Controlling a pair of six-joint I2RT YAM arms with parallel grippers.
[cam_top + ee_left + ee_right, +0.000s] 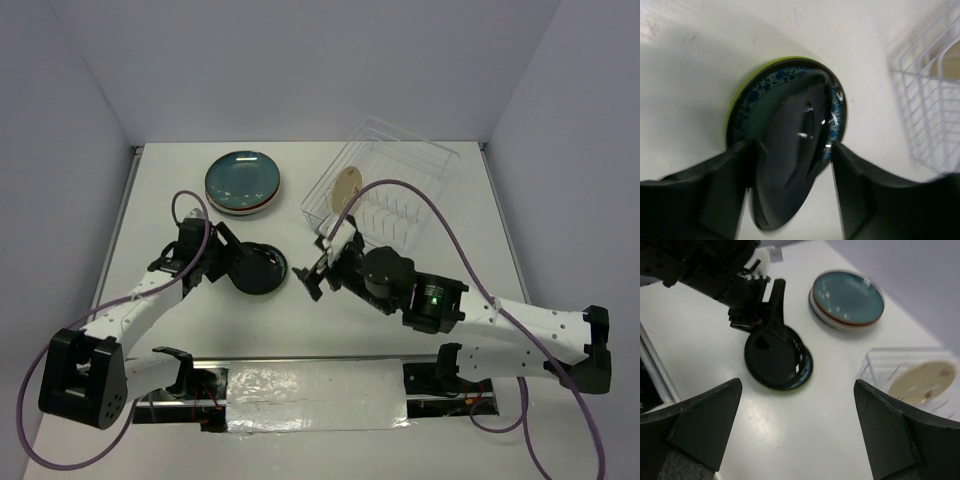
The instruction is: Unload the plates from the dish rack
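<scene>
The left gripper (226,258) has its jaws spread, one on each side of the near rim of a dark plate (258,270). That plate is still tilted over a blue-patterned plate (747,100) and a lime green one (732,107). The right gripper (308,281) stands at the dark plate's 3 o'clock, jaws wide apart and empty. A teal-topped stack (243,180) sits at the dark plate's 12 o'clock. At 1 o'clock from the right gripper, the clear rack (405,170) holds one tan plate (346,187) upright.
</scene>
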